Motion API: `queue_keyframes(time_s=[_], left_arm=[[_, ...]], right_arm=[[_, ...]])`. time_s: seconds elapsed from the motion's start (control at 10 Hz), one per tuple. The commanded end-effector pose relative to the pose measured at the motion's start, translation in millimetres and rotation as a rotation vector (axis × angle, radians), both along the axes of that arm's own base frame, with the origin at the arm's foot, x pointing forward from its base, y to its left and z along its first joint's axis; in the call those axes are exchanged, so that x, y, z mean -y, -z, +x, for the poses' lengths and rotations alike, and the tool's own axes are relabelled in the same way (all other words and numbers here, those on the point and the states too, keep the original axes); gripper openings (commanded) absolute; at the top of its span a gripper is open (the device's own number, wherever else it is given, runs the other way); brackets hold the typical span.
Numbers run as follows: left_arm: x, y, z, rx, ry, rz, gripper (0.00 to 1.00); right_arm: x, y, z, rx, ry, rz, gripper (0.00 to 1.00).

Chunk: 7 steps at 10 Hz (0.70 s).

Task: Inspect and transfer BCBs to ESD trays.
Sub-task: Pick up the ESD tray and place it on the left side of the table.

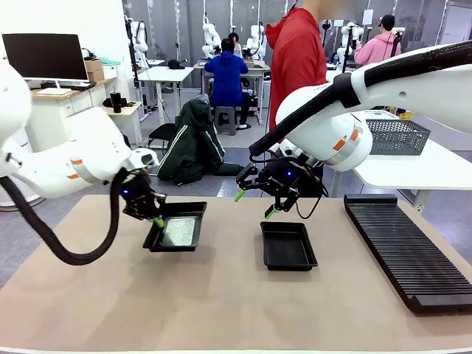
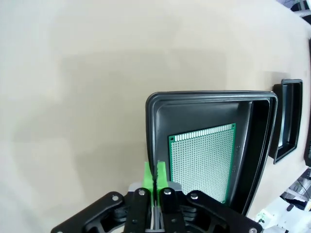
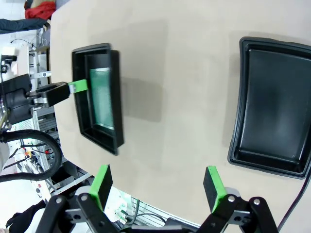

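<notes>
L gripper [image 1: 157,220] pinched tight on the rim of L tray [image 1: 193,210], 1 of 2 black ESD trays; tray tipped, the 1 BCB [image 1: 179,231] lying inside it. R tray [image 1: 286,247] sits flat mid-table. R gripper [image 1: 255,203] hangs over its far end, jaws wide, holding nothing. 1 ribbed rack [image 1: 405,251] far R, 1 mesh basket [image 1: 398,136] on next table. Person in red top [image 1: 297,55] stands behind R arm [image 1: 413,81].

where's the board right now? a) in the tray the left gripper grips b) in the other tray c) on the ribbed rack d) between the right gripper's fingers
a: the board lies in the tray whose rim the left gripper pinches; the other tray is bare.
</notes>
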<state>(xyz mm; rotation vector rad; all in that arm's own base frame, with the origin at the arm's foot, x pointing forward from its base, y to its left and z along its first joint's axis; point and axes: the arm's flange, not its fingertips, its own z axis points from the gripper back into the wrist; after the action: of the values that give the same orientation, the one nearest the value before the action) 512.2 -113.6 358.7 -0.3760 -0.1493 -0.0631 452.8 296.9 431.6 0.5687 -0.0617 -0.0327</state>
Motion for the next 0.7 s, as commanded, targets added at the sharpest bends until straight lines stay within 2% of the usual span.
queue_keyframes(time_s=[0.0, 0.6], left_arm=[[-44, -3, -14, -0.001, 0.004, -0.059, 0.03], [-176, -12, -37, 0.017, -0.074, 0.02, 0.03]], right_arm=[[-1, 0, 0, -0.003, 0.015, -0.015, 1.0], [-1, 0, 0, -0.003, 0.015, -0.015, 1.0]])
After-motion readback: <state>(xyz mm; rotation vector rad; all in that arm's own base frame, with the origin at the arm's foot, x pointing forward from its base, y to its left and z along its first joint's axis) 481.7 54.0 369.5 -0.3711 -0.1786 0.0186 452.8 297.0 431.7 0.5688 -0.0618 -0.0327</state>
